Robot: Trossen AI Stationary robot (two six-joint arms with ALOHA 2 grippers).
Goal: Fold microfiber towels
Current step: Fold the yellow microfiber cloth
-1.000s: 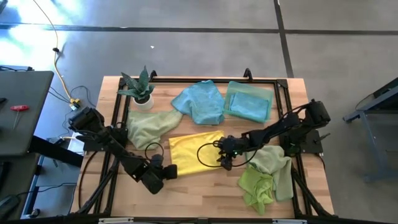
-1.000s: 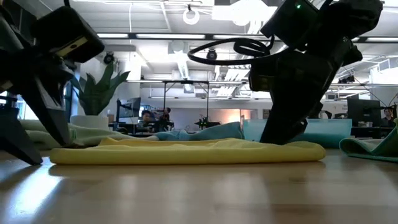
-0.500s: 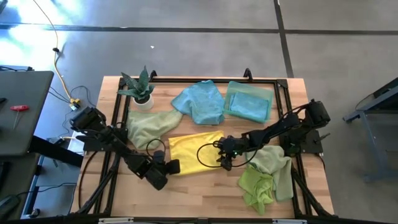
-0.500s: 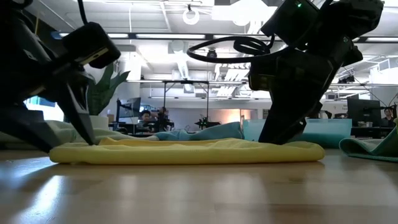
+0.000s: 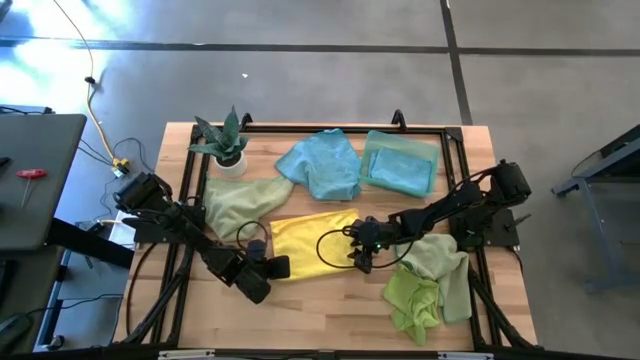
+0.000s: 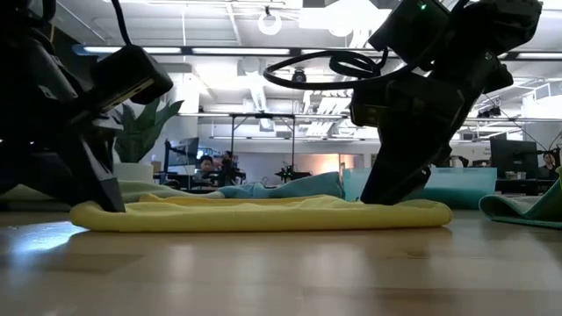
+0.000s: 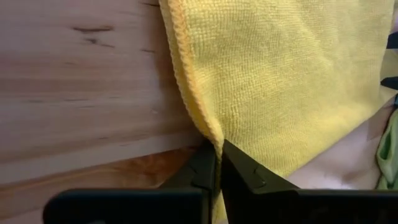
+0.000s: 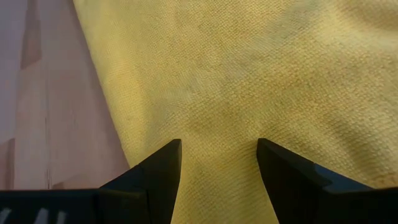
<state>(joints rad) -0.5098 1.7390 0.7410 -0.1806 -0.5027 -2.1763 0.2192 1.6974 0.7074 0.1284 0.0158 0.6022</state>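
While the yellow towel (image 5: 315, 246) lies mid-table, soft, light and limp, the left gripper (image 7: 217, 163) pinches its hemmed edge; the right gripper (image 8: 217, 163) rests spread open on it.

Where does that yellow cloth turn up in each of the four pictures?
High view: yellow towel lies mid-table, between both arms.
Low view: it stretches flat across the middle.
Left wrist view: fills the upper right, its hem pinched in the left tool.
Right wrist view: fills most of the picture.
Shared landmark: wooden table.
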